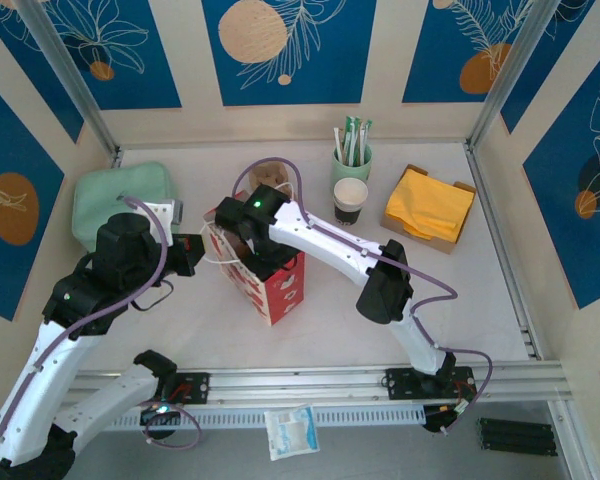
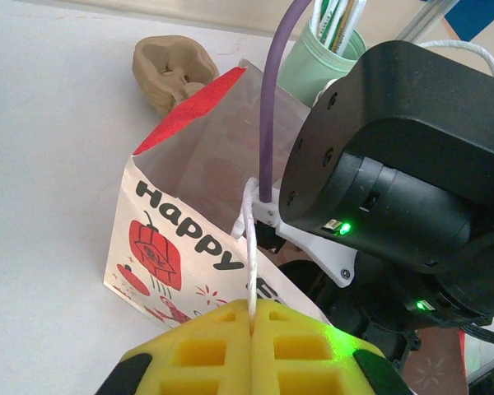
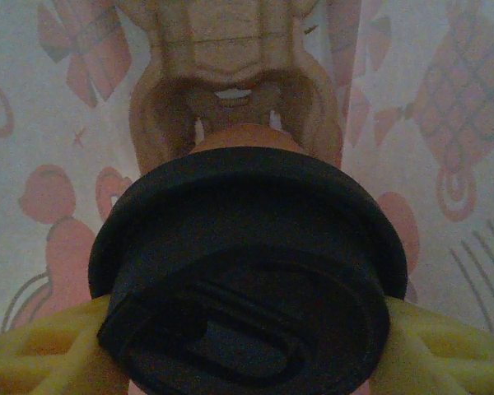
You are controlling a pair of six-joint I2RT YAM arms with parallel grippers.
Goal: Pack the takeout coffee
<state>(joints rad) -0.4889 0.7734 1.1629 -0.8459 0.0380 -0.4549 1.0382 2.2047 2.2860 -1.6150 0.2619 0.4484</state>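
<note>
on the paper bag [image 2: 169, 247], "happy"

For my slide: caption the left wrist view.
Left end effector pinches the handle of the bag while the right arm reaches inside.

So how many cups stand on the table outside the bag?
2: pale green cup of sticks at the back; white coffee cup just in front of it. The bag may hide others.
</note>
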